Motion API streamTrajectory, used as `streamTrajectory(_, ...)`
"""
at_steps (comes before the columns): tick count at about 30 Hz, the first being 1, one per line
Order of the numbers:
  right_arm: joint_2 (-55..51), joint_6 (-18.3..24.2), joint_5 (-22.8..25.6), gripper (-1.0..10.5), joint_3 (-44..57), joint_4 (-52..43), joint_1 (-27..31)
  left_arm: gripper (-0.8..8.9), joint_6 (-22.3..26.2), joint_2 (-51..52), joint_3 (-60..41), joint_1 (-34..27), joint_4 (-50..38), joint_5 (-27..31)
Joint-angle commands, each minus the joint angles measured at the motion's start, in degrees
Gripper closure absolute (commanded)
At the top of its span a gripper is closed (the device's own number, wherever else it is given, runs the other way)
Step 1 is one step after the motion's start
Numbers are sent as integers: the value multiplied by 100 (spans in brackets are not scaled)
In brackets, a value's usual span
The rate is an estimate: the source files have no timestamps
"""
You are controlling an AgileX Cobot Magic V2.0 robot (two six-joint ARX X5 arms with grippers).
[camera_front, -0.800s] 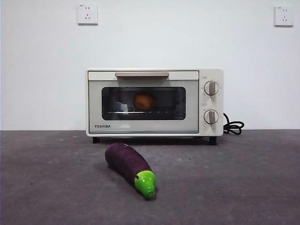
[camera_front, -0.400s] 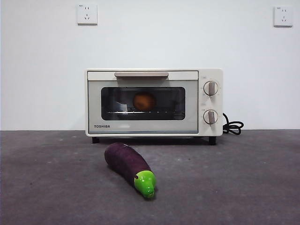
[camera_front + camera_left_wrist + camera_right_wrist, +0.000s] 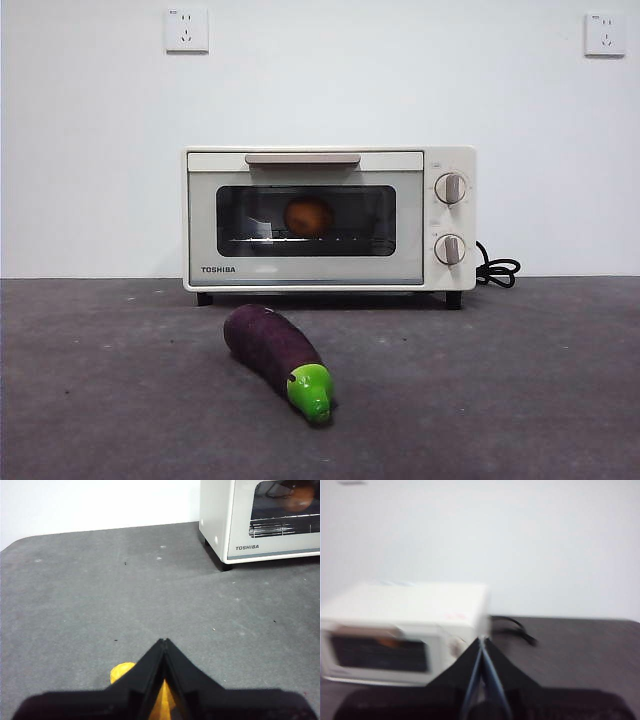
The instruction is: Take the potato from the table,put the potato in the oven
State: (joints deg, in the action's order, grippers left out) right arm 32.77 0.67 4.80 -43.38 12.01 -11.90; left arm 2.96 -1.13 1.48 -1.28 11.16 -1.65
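Note:
The cream-white oven (image 3: 329, 219) stands at the back of the dark grey table (image 3: 500, 400) with its glass door closed. Behind the glass the orange-brown potato (image 3: 309, 216) rests on the wire rack; the left wrist view catches it too, potato (image 3: 300, 496), inside the oven (image 3: 265, 517). My left gripper (image 3: 164, 642) is shut and empty, low over the table by a yellow thing, well to the side of the oven. My right gripper (image 3: 481, 640) is shut and empty, raised, looking down on the oven (image 3: 405, 630) in a blurred picture. Neither arm shows in the front view.
A long purple eggplant (image 3: 278, 358) with a green tip lies on the table in front of the oven. The oven's black cord (image 3: 497, 270) coils at its right side. Two wall sockets (image 3: 187, 30) sit high on the white wall.

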Motion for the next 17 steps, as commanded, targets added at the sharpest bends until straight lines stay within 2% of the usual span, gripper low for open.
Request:
streamTrajectory(1, -688, 107, -280, 945, 1086, -313, 603, 818, 2, -2, -63, 15, -50, 15)
streamTrajectory(4, -1360, 9, -356, 945, 1952, -492, 1189, 818, 2, -2, -63, 15, -52, 15)
streamTrajectory(7, -1832, -195, -376, 945, 2658, -662, 1491, 818, 2, -2, -63, 15, -50, 15)
streamTrajectory(17, -2789, -216, -654, 945, 3989, -769, 1534, 818, 2, -2, -63, 15, -50, 15)
